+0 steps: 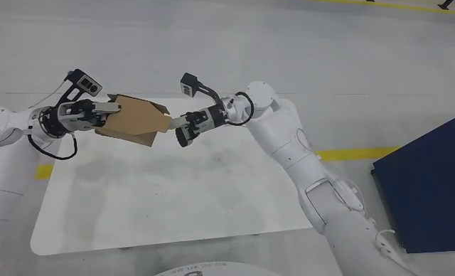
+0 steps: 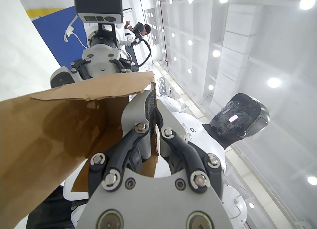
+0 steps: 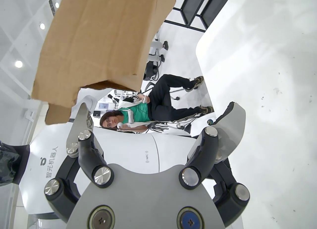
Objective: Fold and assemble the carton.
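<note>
The brown cardboard carton (image 1: 135, 119) hangs in the air above the far left part of the white table (image 1: 178, 205), partly opened, with loose flaps and a torn edge. The left hand (image 1: 106, 109) is at the carton's left end, and in the left wrist view its fingers (image 2: 142, 113) are pinched shut on a thin cardboard panel. The right hand (image 1: 179, 128) sits just beside the carton's right corner with its fingers (image 3: 83, 116) spread wide and nothing between them. I cannot tell whether it touches the flap.
</note>
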Motion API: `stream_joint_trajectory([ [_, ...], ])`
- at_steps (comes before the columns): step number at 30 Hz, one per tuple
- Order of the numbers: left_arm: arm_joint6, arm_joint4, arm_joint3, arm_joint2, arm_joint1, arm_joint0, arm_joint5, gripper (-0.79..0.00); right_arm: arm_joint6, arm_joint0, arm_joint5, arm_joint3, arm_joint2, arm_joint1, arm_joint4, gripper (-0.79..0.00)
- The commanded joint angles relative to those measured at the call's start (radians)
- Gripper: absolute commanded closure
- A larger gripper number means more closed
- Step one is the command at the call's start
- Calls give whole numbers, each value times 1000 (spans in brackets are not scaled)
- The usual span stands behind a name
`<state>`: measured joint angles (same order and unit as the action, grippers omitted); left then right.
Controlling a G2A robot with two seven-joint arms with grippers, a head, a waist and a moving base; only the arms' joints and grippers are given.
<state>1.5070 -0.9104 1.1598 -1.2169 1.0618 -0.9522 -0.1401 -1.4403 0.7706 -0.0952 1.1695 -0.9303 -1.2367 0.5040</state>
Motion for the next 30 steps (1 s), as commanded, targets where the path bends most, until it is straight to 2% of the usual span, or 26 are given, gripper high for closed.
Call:
stream_joint_trajectory([
  [1, 1, 1, -1, -1, 0, 1, 0, 0, -17, 8, -3, -2, -24, 6, 24, -785],
  [6, 5, 2, -2, -1, 2, 2, 2, 0, 27, 0, 22, -23, -48, 9, 52, -785],
  [30, 3, 16, 4, -3, 7, -2, 8, 0, 115, -55, 72, -40, 88, -32, -34, -785],
])
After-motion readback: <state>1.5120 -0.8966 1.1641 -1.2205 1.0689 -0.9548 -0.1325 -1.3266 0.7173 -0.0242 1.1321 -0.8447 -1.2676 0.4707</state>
